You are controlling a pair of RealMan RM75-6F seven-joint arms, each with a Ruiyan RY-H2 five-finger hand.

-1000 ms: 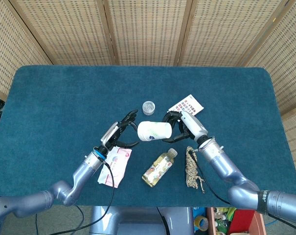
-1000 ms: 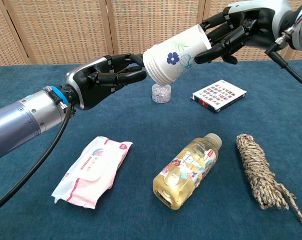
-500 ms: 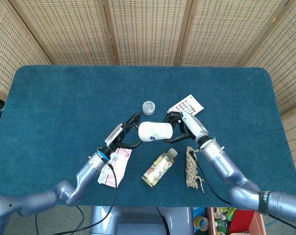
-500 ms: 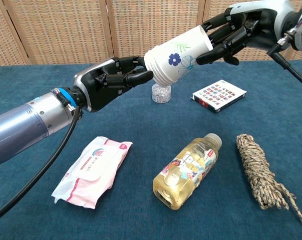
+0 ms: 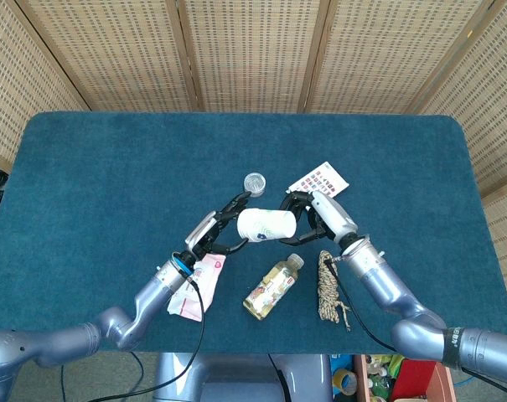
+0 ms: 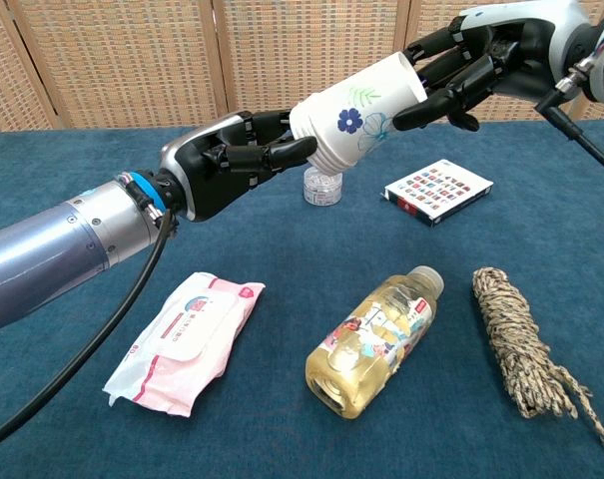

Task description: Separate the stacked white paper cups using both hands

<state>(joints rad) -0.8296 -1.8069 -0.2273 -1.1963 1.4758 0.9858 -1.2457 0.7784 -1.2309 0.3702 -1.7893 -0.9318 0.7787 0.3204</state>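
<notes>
The stacked white paper cups (image 5: 266, 224) (image 6: 356, 108), printed with blue flowers, hang on their side above the table, rims pointing left. My right hand (image 5: 316, 213) (image 6: 481, 60) grips them around the base end. My left hand (image 5: 215, 233) (image 6: 227, 160) reaches in from the left. Its fingers are spread above and below the cups' rims, with the fingertips (image 6: 287, 150) at the rim edge. In neither view do they show a closed hold.
On the blue table lie a pink wet-wipes pack (image 5: 194, 285) (image 6: 187, 339), a yellow drink bottle (image 5: 272, 289) (image 6: 376, 344), a coil of rope (image 5: 328, 289) (image 6: 521, 344), a card box (image 5: 318, 180) (image 6: 438, 190) and a small clear jar (image 5: 254, 182) (image 6: 321, 187).
My left hand has moved right, up to the rims of the cups. The right hand and the cups have barely shifted.
</notes>
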